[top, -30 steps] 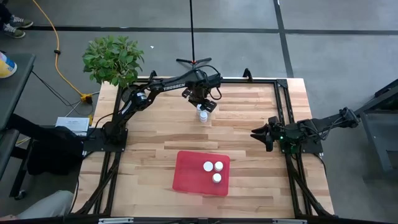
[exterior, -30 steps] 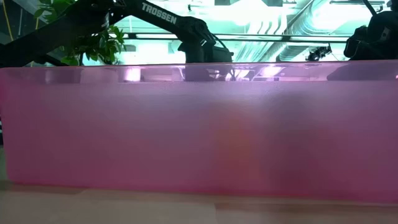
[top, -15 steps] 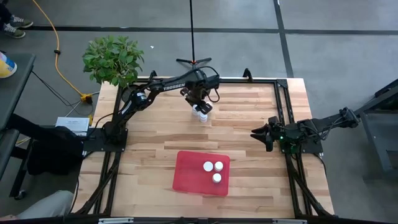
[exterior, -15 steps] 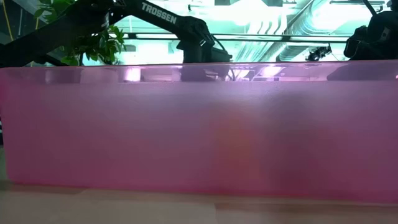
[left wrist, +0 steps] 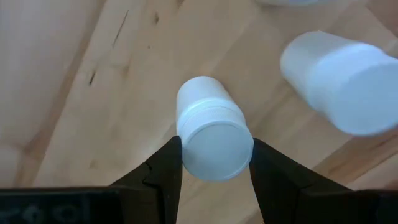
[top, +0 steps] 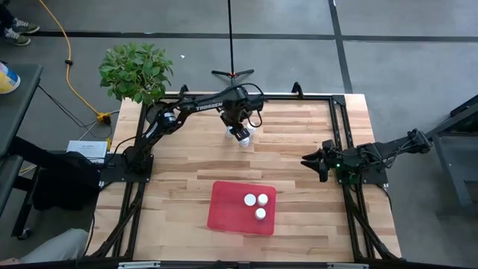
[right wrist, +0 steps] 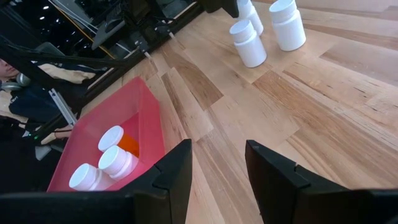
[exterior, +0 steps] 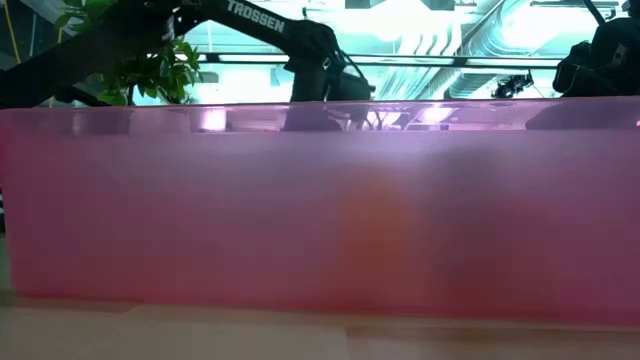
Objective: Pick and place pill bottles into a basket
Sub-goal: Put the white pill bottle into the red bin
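Gripping: the left gripper point(left wrist: 214, 163) was closed on one white pill bottle point(left wrist: 211, 127), a finger point(left wrist: 163, 171) against each side just below the cap.
Bottle axis: the held bottle's long axis ran forward out of the fingers, cap end toward the wrist camera, body pointing at the wooden table point(top: 179, 161); whether it had left the table could not be told.
Left arm place: in the high view the left gripper point(top: 240, 133) sat over the far middle of the table, beside the remaining bottles point(right wrist: 267, 28).
Remaining bottles: the right wrist view showed two white ones standing just beside each other, with a third partly under the dark gripper.
Basket: the red tray point(top: 224, 209) lay at the near middle of the table, well apart from the left gripper and straight toward the near edge from it.
Already in: three bottles point(top: 255, 203) stood in the tray's right part; one had an orange body point(right wrist: 127, 145).
Right arm: the right gripper point(top: 312, 164) waited at the table's right side, fingers point(right wrist: 174, 177) partly open on nothing; it was nearer the tray, but the left was at the cluster.
Judgement: the carry likely needed a lift, then travel toward the near edge.
Hidden: the low view was filled by the tray wall point(exterior: 320, 220), which masked the table and bottles.
Unclear: the exact count at the cluster.
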Controlling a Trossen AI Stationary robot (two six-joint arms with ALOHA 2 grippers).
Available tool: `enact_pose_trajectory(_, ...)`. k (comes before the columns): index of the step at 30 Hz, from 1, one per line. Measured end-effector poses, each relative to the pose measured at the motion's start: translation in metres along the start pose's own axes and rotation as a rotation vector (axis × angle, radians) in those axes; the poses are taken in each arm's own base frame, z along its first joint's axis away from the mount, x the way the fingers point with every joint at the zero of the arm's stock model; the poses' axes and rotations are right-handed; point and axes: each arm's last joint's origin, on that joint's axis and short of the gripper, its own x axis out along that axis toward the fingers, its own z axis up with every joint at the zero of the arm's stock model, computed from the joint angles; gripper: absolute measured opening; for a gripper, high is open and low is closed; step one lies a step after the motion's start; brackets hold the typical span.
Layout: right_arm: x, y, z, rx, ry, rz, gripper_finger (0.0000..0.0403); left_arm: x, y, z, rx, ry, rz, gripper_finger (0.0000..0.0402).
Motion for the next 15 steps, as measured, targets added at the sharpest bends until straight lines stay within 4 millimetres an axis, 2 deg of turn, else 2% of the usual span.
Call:
enact_pose_trajectory(11,0.000,0.000,0.000,0.002,-0.001,-0.001,0.0140,-0.040,0.000,-0.016,0.062,-0.117,-0.020,0.0192)
enact_pose_trajectory(15,0.000,0.000,0.000,0.016,-0.003,-0.002,0.0140,-0.062,0.003,-0.027,0.085,-0.162,-0.046,0.0192)
